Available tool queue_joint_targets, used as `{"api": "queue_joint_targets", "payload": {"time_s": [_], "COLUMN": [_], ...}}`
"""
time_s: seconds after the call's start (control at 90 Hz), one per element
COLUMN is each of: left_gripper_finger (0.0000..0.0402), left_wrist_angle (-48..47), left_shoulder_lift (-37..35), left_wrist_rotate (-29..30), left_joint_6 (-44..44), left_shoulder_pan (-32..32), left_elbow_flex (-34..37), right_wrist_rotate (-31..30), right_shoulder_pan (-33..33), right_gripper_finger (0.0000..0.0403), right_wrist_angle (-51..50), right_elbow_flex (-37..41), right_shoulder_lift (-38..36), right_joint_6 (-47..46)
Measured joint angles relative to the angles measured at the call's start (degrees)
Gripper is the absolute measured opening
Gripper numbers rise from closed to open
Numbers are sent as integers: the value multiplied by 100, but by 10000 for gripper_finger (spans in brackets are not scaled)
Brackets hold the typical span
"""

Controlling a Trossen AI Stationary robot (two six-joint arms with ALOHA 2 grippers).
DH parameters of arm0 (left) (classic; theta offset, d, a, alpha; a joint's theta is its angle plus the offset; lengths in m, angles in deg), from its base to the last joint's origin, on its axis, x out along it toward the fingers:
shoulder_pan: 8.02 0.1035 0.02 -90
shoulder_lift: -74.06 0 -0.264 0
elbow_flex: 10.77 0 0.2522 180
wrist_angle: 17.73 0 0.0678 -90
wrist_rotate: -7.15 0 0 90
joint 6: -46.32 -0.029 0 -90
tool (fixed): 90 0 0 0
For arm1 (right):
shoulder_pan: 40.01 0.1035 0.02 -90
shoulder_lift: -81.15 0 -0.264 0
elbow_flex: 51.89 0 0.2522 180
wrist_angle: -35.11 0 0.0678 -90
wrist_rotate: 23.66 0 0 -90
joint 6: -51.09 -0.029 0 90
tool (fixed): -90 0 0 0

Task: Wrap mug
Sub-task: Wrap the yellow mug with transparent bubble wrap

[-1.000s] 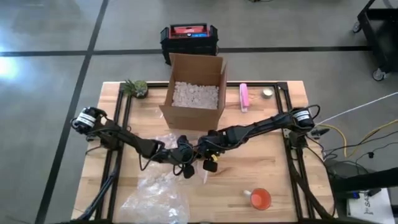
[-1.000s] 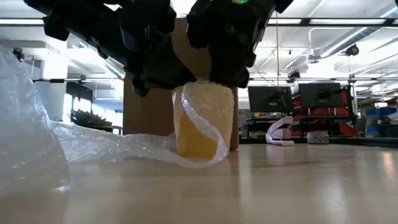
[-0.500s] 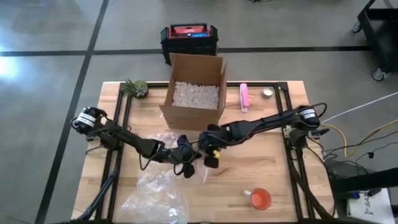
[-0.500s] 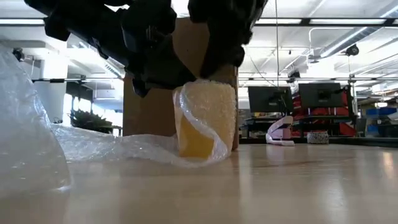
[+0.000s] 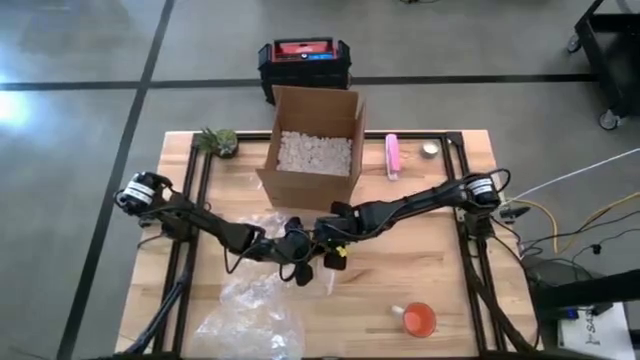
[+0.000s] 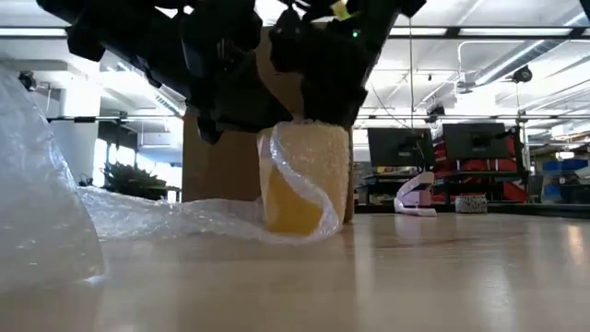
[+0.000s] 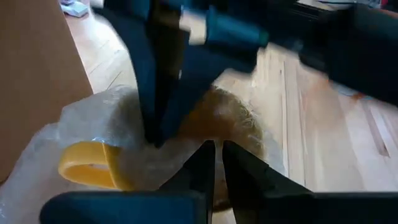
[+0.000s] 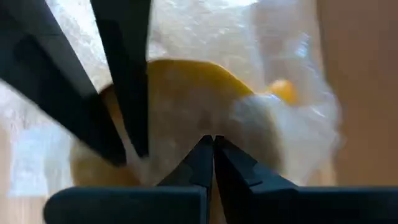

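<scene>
Wrapping looks partly done by my read: yellow mug [image 6: 297, 198] stands upright mid-surface, just in front of the cardboard box [image 5: 312, 145], its upper part under cloudy, pebbled bubble wrap [image 6: 166, 217], its smooth lower side bare. Loose sheet trails sideways. Left gripper [image 7: 214, 160] and right gripper [image 8: 212, 149] are both pinched nearly closed on wrap at the mug's top.
</scene>
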Motion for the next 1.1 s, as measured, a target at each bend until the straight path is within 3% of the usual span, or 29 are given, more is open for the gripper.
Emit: {"api": "queue_joint_targets", "payload": {"time_s": [0.256, 0.6, 0.822, 1.1], "left_gripper_finger": [21, 21, 21, 21], "left_wrist_angle": [-6, -23, -21, -12], "left_shoulder_lift": [0, -2, -2, -2], "left_wrist_rotate": [2, -20, -19, -17], "left_joint_6": [-2, -21, -21, -4], "left_shoulder_pan": [0, -3, -4, 0], "left_elbow_flex": [-2, -5, -4, -4], "right_wrist_rotate": [177, 223, 1804, 1809], "right_shoulder_pan": [-4, -28, -10, -8], "right_gripper_finger": [2, 2, 2, 2], "right_wrist_angle": [-25, -540, -417, -238], "right_elbow_flex": [-39, -196, -181, -136], "right_shoulder_lift": [29, -636, -638, -378], "right_joint_6": [182, 391, 256, 260]}}
